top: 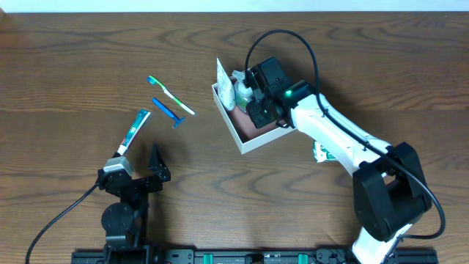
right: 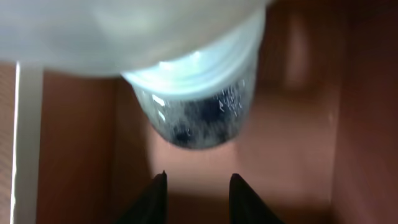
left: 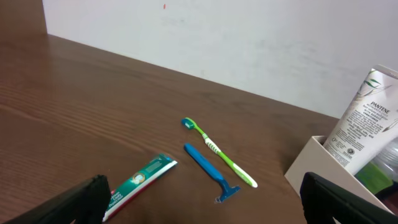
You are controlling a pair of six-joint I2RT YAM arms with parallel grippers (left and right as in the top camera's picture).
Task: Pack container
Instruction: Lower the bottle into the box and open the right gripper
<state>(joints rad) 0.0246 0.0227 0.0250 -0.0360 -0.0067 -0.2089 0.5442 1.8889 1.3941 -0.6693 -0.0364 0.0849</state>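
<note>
On the wooden tabletop point(top: 73, 66), the container point(top: 253, 130) sits toward 2 o'clock from the centre, turned askew, its pink floor showing. A white Pantene tube point(left: 360, 121) leans against its 10 o'clock wall. The right claw point(right: 198, 177) hangs inside the box, fingers narrowly parted with nothing between them; just beyond the tips sits a blurred clear bottle point(right: 199, 118). The left claw point(top: 136, 164) is spread wide and empty at 7 o'clock. A toothpaste tube point(top: 134, 130) lies at its 12 o'clock, with a green toothbrush point(top: 171, 95) and a blue razor point(top: 168, 111) at the container's 9 o'clock.
</note>
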